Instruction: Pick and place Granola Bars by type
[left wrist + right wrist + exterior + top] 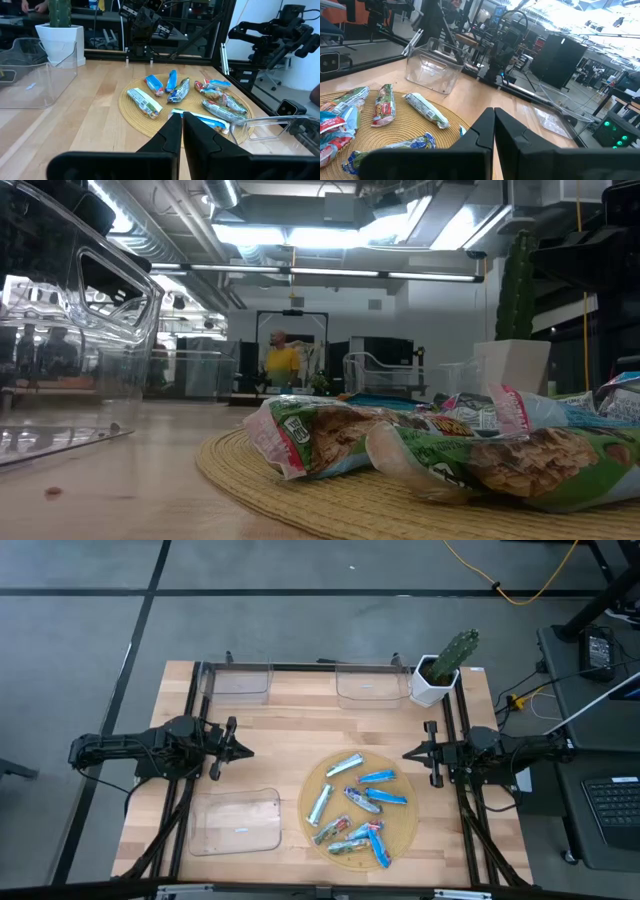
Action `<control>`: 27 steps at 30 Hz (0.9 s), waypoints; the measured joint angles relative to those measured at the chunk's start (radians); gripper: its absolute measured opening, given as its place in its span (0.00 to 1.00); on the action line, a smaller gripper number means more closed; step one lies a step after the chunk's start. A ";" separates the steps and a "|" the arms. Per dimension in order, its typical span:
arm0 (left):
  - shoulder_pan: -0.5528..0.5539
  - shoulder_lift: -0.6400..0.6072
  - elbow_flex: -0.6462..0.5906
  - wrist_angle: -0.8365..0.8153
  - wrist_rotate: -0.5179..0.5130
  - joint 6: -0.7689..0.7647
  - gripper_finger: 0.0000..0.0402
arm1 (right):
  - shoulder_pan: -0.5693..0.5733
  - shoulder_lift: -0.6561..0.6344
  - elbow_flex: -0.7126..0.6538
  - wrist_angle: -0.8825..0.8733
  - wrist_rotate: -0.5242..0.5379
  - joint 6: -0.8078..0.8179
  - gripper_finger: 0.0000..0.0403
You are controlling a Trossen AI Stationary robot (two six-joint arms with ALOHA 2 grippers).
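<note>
Several foil-wrapped granola bars (pixel 360 805) lie scattered on a round woven mat (pixel 405 830) at the table's near right. Some are blue (pixel 377 777), some silver (pixel 344 766), some green and red (pixel 330 831). The low view shows two of the green ones (pixel 330 435) close up on the mat (pixel 290 490). My left gripper (pixel 248 751) (pixel 182 116) hovers shut left of the mat, pointing right. My right gripper (pixel 406 753) (pixel 493 111) hovers shut by the mat's far right edge, pointing left. Neither touches a bar.
One clear plastic tray (pixel 236 822) sits at the near left beside the mat, and two more (pixel 240 683) (pixel 368 688) sit along the far edge. A cactus in a white pot (pixel 440 672) stands at the far right corner. A person (pixel 283 360) stands far behind.
</note>
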 joint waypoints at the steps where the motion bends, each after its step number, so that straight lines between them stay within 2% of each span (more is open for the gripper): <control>1: 0.000 0.000 0.000 0.000 0.000 0.000 0.02 | 0.000 0.000 0.000 0.000 0.000 0.000 0.04; 27: 0.000 0.000 0.000 0.000 0.000 0.000 0.03 | 0.000 0.000 0.000 0.000 0.000 0.000 0.04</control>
